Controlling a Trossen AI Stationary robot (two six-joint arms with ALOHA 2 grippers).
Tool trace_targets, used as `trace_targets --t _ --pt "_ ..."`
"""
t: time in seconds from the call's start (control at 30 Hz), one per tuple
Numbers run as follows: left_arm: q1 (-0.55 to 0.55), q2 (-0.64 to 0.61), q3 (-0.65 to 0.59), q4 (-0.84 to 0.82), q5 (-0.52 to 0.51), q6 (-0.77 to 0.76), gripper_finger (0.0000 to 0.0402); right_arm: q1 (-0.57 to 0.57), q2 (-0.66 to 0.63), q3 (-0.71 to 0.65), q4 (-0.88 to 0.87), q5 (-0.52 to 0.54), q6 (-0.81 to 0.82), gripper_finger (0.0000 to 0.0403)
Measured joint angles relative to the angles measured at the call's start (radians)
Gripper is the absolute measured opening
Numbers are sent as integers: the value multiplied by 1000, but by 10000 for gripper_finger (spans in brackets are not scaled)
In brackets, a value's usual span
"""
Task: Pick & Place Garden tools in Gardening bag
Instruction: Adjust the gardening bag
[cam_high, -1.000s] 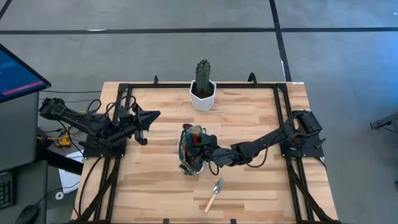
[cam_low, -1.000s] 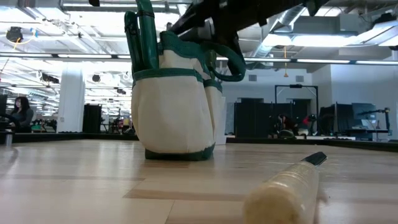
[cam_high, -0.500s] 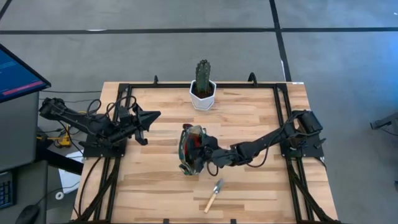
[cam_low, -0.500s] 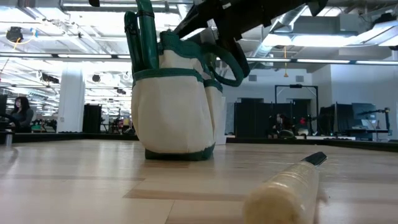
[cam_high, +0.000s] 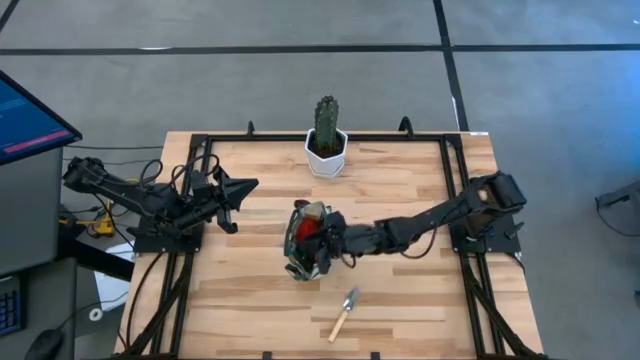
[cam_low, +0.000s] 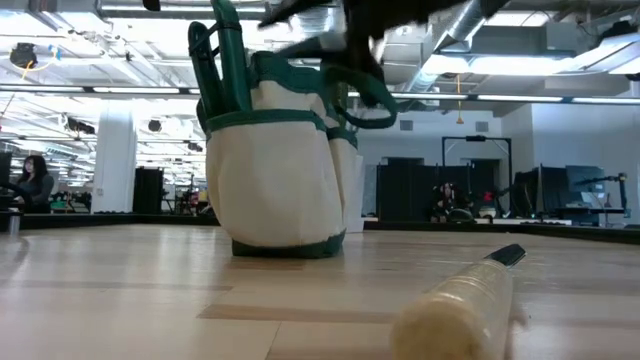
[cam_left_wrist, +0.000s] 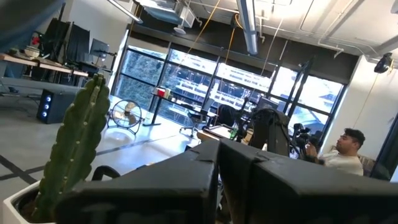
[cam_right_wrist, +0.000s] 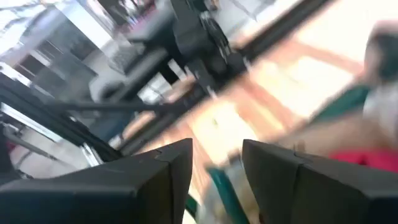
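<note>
The cream gardening bag (cam_high: 303, 250) with green trim stands upright on its base at the table's middle; it also shows in the low view (cam_low: 275, 170). A red piece (cam_high: 294, 228) shows in its mouth. My right gripper (cam_high: 322, 240) is over the bag's mouth with its fingers apart (cam_right_wrist: 217, 165); the wrist view is blurred. A wooden-handled trowel (cam_high: 345, 313) lies flat on the table near the front edge. My left gripper (cam_high: 248, 184) is shut and waits at the table's left side. My right gripper is at the bag's top from the table's right side, slanting down. Blur and the gripper itself hide the place, so I cannot tell whether the fingers touch the bag's rim (cam_right_wrist: 221, 183) or a tool inside.
A green cactus (cam_high: 326, 122) in a white hexagonal pot (cam_high: 326, 158) stands at the table's far edge. The trowel's handle (cam_low: 455, 300) lies close to the low camera. Bare wood lies left and in front of the bag.
My right gripper has opened its fingers and has barely moved from its place over the bag's mouth. The bag's upper part has leaned a little toward the table's left, while its base has stayed almost in place.
</note>
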Motion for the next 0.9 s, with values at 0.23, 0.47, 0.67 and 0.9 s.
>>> trace_targets --t 0.23,0.47,0.67,0.9 --pt "0 0 0 0 0 -1 1 -21 -201 0 -37 0 -168 119" --pt "0 0 0 0 0 -1 1 0 -434 1 -219 7 -271 78" --pt "0 0 0 0 0 -1 1 97 -560 1 -454 101 -275 19" --pt "0 0 0 -1 0 -1 1 234 -578 1 -619 104 -171 16"
